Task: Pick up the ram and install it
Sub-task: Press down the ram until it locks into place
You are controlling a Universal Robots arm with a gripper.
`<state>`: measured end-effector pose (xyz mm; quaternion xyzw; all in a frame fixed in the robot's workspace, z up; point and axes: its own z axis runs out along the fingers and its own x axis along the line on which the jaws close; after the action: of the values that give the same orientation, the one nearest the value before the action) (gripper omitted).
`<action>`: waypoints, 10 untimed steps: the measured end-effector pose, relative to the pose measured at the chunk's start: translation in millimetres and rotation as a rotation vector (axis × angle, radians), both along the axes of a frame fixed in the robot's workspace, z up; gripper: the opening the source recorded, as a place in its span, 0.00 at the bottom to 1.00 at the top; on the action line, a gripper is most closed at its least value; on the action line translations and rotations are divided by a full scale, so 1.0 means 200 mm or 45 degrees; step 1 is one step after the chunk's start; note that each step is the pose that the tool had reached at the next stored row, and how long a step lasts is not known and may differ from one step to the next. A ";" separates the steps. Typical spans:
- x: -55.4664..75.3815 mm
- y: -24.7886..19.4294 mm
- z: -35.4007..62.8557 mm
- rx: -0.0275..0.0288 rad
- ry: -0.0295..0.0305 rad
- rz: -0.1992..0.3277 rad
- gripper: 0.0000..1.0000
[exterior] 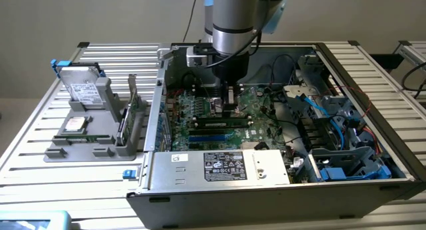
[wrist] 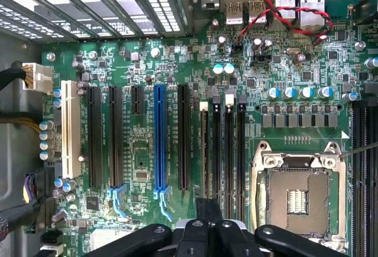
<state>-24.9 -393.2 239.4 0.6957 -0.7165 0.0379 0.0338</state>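
Gripper (exterior: 230, 106) closed, fingers together, low over the motherboard (exterior: 266, 103); ram (exterior: 224, 123) lies seated in its slot.

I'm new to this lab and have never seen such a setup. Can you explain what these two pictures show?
The machine is a robot arm with a grasping hand at its end. One picture is taken from a camera off to the side. The other comes from a camera on the arm's wrist, looking down past the hand at the green motherboard.

An open computer case lies on a slatted metal table. Beside it, a grey holder keeps spare parts, including a hard drive.

The hand is inside the case and shut. Right below it, the ram, a long thin stick, lies along a slot. Whether the hand grips it, I cannot tell.
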 end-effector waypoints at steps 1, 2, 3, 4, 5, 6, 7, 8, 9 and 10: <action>0.01 0.000 0.002 0.0001 0.0006 0.000 0.11; 0.01 0.000 0.002 0.0002 0.0014 0.000 0.11; 0.01 0.000 0.002 0.0002 0.0026 0.000 0.11; 0.01 0.000 0.002 0.0001 0.0035 0.000 0.11; 0.01 0.000 0.002 0.0000 0.0037 0.000 0.11; 0.01 0.000 0.002 0.0000 0.0037 0.000 0.11; 0.01 0.000 0.002 -0.0001 0.0037 0.000 0.11; 0.01 0.000 0.002 0.0001 0.0038 0.000 0.11; 0.01 0.000 0.002 0.0000 0.0038 0.000 0.11; 0.01 0.000 0.002 0.0000 0.0038 0.000 0.11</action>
<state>-22.0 -393.2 239.9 0.6958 -0.7164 0.0369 0.0349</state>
